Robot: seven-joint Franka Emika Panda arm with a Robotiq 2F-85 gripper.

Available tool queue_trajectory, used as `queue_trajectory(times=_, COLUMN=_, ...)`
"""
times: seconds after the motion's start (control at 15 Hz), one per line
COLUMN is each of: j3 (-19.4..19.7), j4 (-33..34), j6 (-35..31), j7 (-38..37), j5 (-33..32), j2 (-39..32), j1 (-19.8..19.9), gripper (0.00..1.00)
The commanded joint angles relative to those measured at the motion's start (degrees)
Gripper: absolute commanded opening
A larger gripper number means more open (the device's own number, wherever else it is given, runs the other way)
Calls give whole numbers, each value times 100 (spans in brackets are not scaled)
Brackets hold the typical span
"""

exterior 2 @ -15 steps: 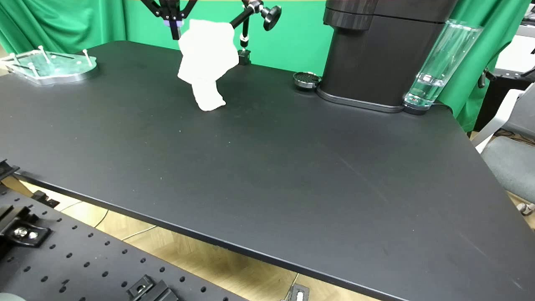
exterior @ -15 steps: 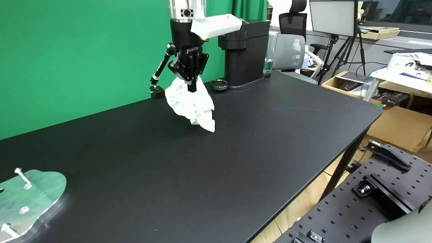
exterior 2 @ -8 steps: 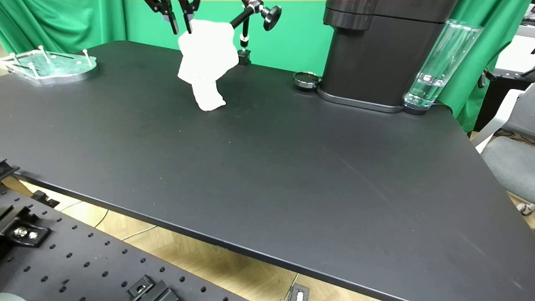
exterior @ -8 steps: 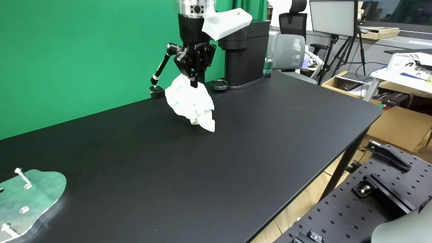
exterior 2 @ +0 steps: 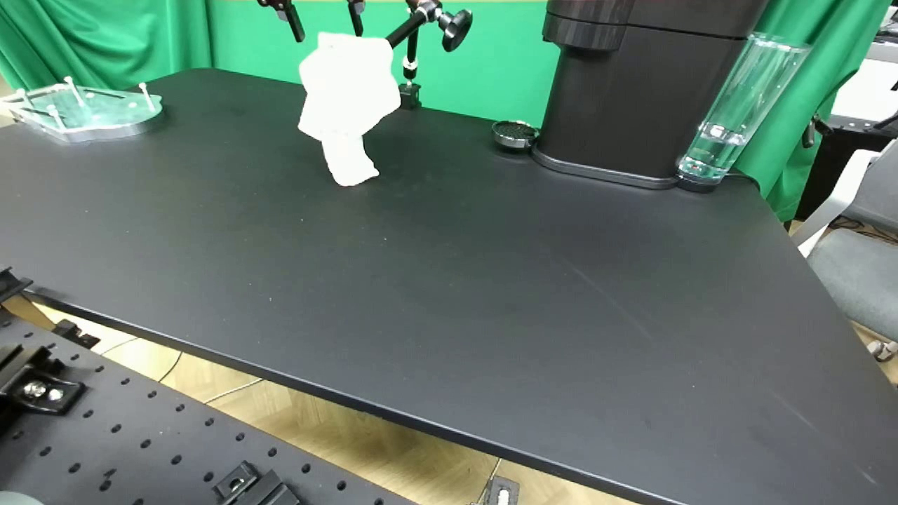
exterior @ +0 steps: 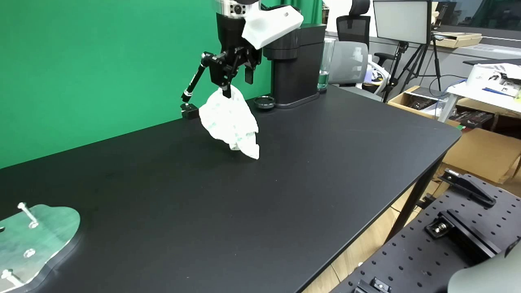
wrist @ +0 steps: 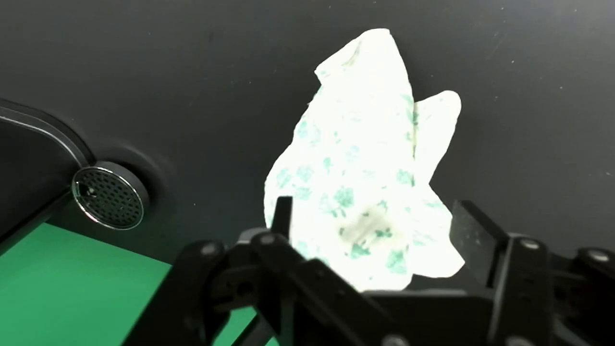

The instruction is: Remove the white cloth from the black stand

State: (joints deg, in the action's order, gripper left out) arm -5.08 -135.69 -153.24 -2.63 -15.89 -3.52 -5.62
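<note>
Barely inside an exterior view, the tool (exterior 2: 330, 34) hangs spread — white cloth (exterior 2: 349, 91) hides part of the black stand (exterior 2: 410, 27).

In an exterior view, the top edge is cutting off most of a black two-fingered gripper (exterior 2: 329, 36) and the head of a tall black appliance (exterior 2: 642, 91). A white cloth with green print (wrist: 346, 144) is hiding part of a jointed black stand (exterior 2: 407, 29). The gripper's fingers (wrist: 474, 240) are looming blurred in the wrist view.

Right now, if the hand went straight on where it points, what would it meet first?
Probably the white cloth; the open hand points down over it, though any gap is hard to judge.
</note>
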Motion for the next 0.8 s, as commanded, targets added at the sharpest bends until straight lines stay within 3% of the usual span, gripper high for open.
queue_trajectory(times=0.0, j3=66, j4=243, j6=17, j7=-438, j5=-165, j2=-238, j1=-46, gripper=100)
queue_trajectory(times=0.13, j3=104, j4=324, j6=-20, j7=-561, j5=-199, j2=-347, j1=-66, gripper=100)
queue_trajectory(times=0.2, j3=106, j4=360, j6=-25, j7=-570, j5=-121, j2=-397, j1=-73, gripper=75)
queue_trajectory(times=0.27, j3=119, j4=391, j6=-25, j7=-586, j5=-117, j2=-439, j1=-84, gripper=74)
queue_trajectory(times=0.73, j3=145, j4=592, j6=-26, j7=-657, j5=38, j2=-690, j1=-132, gripper=25)
